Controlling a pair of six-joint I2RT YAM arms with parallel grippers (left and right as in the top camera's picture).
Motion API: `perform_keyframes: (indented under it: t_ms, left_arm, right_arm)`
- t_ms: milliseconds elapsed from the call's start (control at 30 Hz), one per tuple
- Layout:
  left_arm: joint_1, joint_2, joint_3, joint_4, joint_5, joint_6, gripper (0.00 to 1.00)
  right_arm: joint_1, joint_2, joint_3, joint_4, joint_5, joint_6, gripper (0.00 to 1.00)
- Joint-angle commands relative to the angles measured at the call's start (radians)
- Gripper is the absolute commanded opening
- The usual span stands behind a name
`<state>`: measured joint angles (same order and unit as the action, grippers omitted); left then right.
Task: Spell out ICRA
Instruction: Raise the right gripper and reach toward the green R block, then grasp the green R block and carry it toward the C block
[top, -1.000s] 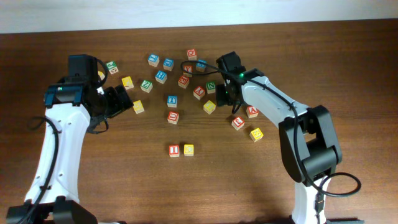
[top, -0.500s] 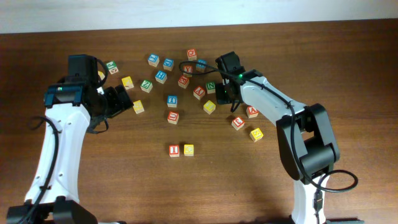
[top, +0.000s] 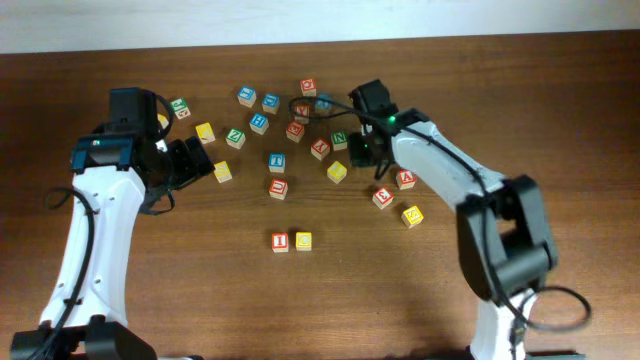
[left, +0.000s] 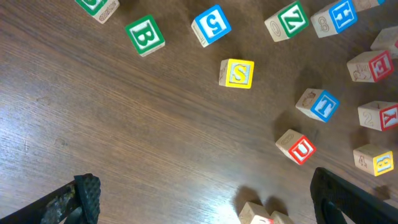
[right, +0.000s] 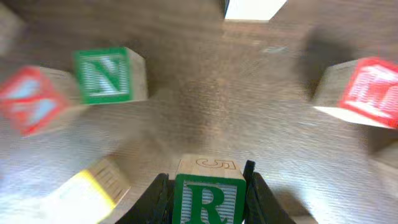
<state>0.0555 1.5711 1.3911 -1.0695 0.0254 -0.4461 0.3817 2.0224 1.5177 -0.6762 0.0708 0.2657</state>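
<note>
My right gripper (right: 206, 179) is shut on a green R block (right: 208, 199), one jaw pressed to each side of it. From overhead that gripper (top: 362, 152) sits among the scattered letter blocks right of centre. A red I block (top: 280, 241) and a yellow block (top: 303, 240) stand side by side at the table's front middle. Over bare wood at the left, my left gripper (top: 205, 164) stands wide open with nothing between its fingers (left: 87, 196). The tops of the front pair of blocks (left: 261, 215) show at that view's lower edge.
Loose blocks lie around: a green N (right: 109, 74), a red M (right: 367, 93), a yellow S (left: 237, 73), a blue T (left: 318, 104), a red U (left: 297, 147) and a green B (left: 145, 35). Two red blocks (top: 383, 197) and a yellow one (top: 412, 215) lie by the right arm.
The right gripper's jaws have closed onto the green R block. The left arm has stayed still.
</note>
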Motion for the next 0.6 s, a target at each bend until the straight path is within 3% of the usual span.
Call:
perform_keyframes:
  t_ms: [0, 167, 300, 433, 567]
  left_arm:
    - [0.000, 0.005, -0.003, -0.001, -0.007, -0.009, 0.99]
    - [0.000, 0.005, -0.003, -0.001, -0.007, -0.009, 0.99]
    - [0.000, 0.005, -0.003, -0.001, -0.007, -0.009, 0.99]
    - [0.000, 0.005, -0.003, -0.001, -0.007, -0.009, 0.99]
    - [0.000, 0.005, -0.003, -0.001, -0.007, -0.009, 0.99]
  right_arm:
    - [0.005, -0.214, 0.022, -0.075, -0.012, 0.005, 0.22]
    - [0.005, -0.472, 0.022, -0.354, -0.206, 0.092, 0.21]
    - [0.049, -0.480, -0.010, -0.560, -0.263, 0.101, 0.21]
    - [0.147, -0.477, -0.213, -0.399, -0.262, 0.235, 0.21]
    - [0.240, -0.477, -0.443, -0.031, -0.252, 0.398, 0.22]
